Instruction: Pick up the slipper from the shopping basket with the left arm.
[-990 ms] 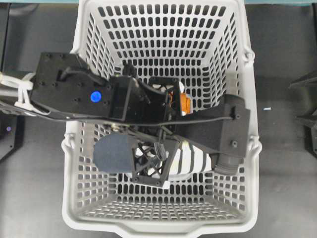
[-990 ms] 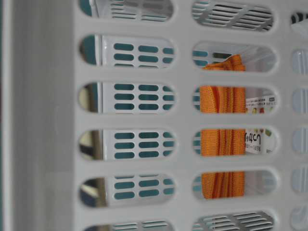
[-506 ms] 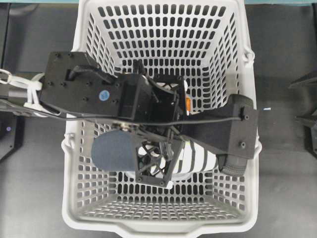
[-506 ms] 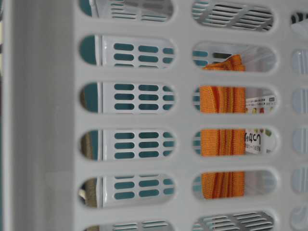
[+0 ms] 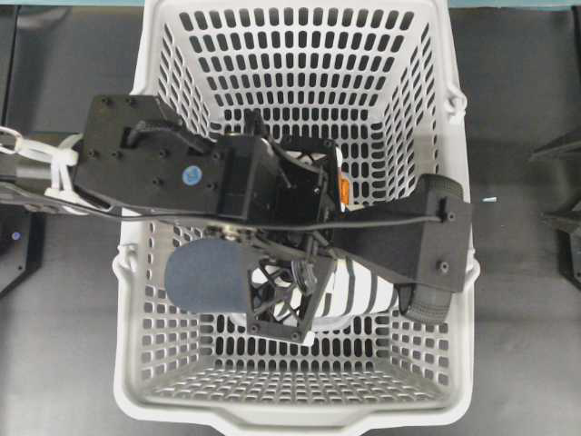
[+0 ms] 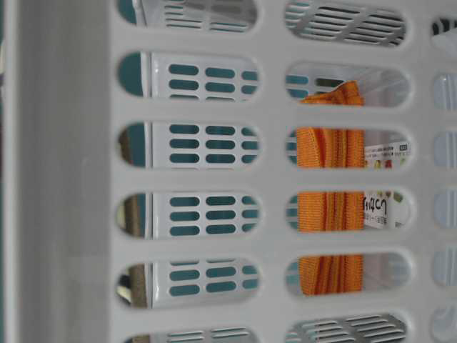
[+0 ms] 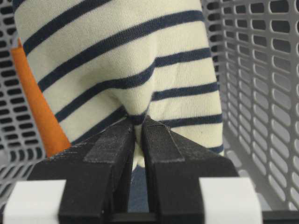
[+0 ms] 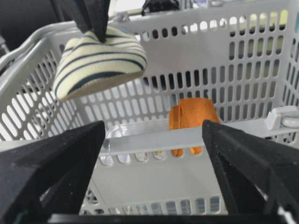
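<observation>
The slipper [image 5: 204, 277], cream with navy stripes and a navy insole, hangs inside the shopping basket [image 5: 300, 413], clear of its floor. My left gripper [image 5: 290, 291] is shut on it from above. In the left wrist view the left gripper [image 7: 138, 123] pinches a fold of the slipper's striped toe fabric [image 7: 131, 60]. The right wrist view shows the slipper [image 8: 98, 63] dangling from the left fingers [image 8: 96, 16] at about rim height. My right gripper [image 8: 153, 128] is open and empty, outside the basket's near rim [image 8: 187, 135].
A folded orange cloth [image 5: 342, 189] stands against the basket wall; it also shows in the table-level view [image 6: 328, 214] and the right wrist view [image 8: 191, 116]. A labelled clear packet [image 6: 382, 207] lies beside it. The left arm's wrist mount overhangs the basket's right rim.
The left arm has risen with the slipper. The navy insole looks larger and sits a little further left. The orange cloth and the basket have not moved.
</observation>
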You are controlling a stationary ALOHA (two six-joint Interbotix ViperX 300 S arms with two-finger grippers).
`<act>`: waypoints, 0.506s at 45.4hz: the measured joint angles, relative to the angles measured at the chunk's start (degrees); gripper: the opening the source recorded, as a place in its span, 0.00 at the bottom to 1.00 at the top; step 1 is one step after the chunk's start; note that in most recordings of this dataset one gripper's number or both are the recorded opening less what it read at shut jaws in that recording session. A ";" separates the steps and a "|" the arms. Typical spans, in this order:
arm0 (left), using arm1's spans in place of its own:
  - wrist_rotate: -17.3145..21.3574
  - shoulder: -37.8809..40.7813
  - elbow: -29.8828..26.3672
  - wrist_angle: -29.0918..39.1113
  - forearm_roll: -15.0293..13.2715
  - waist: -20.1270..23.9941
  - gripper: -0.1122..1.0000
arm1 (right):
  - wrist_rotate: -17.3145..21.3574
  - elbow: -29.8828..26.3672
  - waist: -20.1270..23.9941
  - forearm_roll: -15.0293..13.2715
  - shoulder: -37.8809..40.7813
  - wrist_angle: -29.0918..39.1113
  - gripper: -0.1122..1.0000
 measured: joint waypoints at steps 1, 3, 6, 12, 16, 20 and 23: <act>0.00 -0.09 0.00 0.00 -0.09 0.00 0.14 | 0.09 0.00 0.00 0.00 0.00 0.00 0.82; 0.00 0.00 0.00 0.09 0.00 0.09 0.14 | 0.09 0.00 0.00 0.00 -0.09 -0.09 0.82; 0.09 0.00 0.00 0.26 -0.09 0.00 0.14 | 0.09 0.00 0.00 0.00 -0.09 -0.09 0.82; 0.18 -0.09 0.00 0.18 0.00 0.09 0.14 | 0.09 0.09 0.00 0.00 -0.09 -0.09 0.82; 0.18 0.00 0.00 0.26 0.00 0.09 0.14 | 0.09 0.09 0.00 0.00 -0.09 -0.09 0.82; 0.18 -0.09 0.00 0.26 0.00 0.09 0.14 | 0.09 0.09 0.00 0.00 -0.09 -0.26 0.82; 0.18 0.00 -0.09 0.35 0.00 0.09 0.14 | 0.09 0.09 0.00 0.00 -0.09 -0.26 0.82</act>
